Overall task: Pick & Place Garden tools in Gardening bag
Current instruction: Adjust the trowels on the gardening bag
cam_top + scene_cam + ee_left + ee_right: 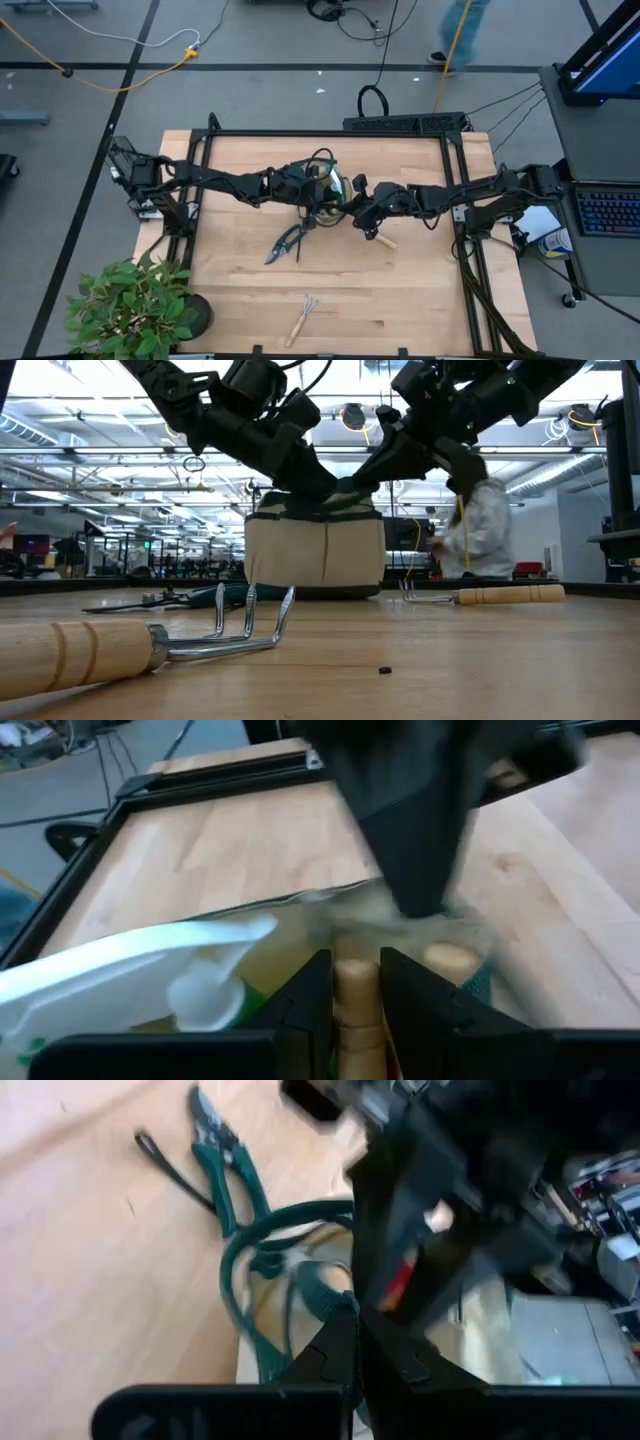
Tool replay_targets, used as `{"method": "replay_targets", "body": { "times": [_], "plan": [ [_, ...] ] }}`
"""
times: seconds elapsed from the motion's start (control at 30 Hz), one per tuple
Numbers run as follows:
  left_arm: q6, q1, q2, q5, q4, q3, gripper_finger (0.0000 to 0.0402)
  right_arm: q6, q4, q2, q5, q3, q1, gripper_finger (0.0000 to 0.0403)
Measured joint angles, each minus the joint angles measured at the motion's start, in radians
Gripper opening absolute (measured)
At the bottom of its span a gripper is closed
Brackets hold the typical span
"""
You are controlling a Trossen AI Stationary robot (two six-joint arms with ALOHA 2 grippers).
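Observation:
The beige gardening bag [328, 176] [315, 555] stands on its base at the table's middle. A white-topped spray bottle [150, 960] and a wooden handle end [450, 958] show inside it. My left gripper [312, 190] [355, 985] reaches over the bag's rim from the left, shut on a wooden-handled tool. My right gripper [346, 200] [355, 1345] comes from the right, shut at the bag's green-trimmed rim. Dark pruning shears [288, 243] [225, 1160] lie flat just in front of the bag. A wooden-handled rake [302, 318] [150, 645] lies near the front edge. Another wooden-handled tool [380, 238] [500, 595] lies right of the bag. My left gripper pinches the tool's wooden handle [355, 975] between its two fingers, near the handle's rounded free end. The fingers slant down from the table's left, over the bag's opening. The gripper hides the tool's lower part. My right gripper is shut on the bag's rim by the green trim [325, 1305], on the bag's right side. Its fingers slant down from the table's right. The bag stays upright on the table. The fingers themselves hide the exact spot.
A leafy potted plant [135, 305] stands at the near left corner. A black frame [330, 132] runs round the table. The two grippers nearly meet over the bag. Bare wood lies left of the bag and along the front right.

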Motion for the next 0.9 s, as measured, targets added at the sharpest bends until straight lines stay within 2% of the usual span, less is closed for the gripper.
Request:
{"method": "replay_targets", "body": {
  "times": [0.27,0.53,0.77,0.9],
  "plan": [
    [-0.019,0.036,-0.008,0.002,0.003,-0.001,0.0085,0.021,-0.030,-0.001,0.003,0.000,0.024,0.0000],
    [-0.021,0.028,-0.015,-0.001,-0.015,0.000,0.0085,0.026,-0.028,-0.001,0.004,0.000,0.016,0.0003],
    [-0.002,0.020,-0.108,-0.006,-0.074,-0.002,0.0089,0.073,-0.023,-0.001,0.001,0.000,0.016,0.0037],
    [0.003,0.010,-0.170,-0.007,-0.159,-0.002,0.0119,0.128,-0.023,-0.001,0.002,0.000,0.016,0.0060]
  ]
}}
